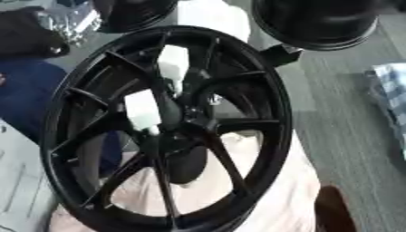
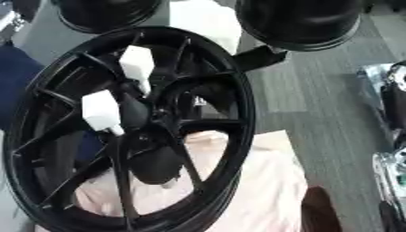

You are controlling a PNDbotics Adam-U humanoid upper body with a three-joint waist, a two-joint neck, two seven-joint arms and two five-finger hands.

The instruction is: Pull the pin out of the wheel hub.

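A black multi-spoke wheel (image 1: 262, 136) lies face up and fills the view, with its hub (image 1: 190, 118) near the middle. Two white blocky pieces, one (image 1: 142, 110) left of the hub and one (image 1: 173, 63) above it, sit in front of the spokes and nearer to me than the hub. Each narrows to a thin stalk pointing at the hub. They seem to be separate pieces standing in the wheel. The pin itself is not distinguishable. A black block (image 1: 279, 54) juts out past the rim at the upper right.
Two more black wheels (image 1: 317, 22) (image 2: 103, 16) lie at the top. A pale pink cloth (image 1: 277, 199) spreads under the wheel. Grey carpet (image 1: 349, 127) runs on the right, with checked fabric (image 1: 393, 86) at its edge. Blue fabric (image 1: 28, 90) is at the left, and a brown object (image 1: 333, 213) is at the bottom right.
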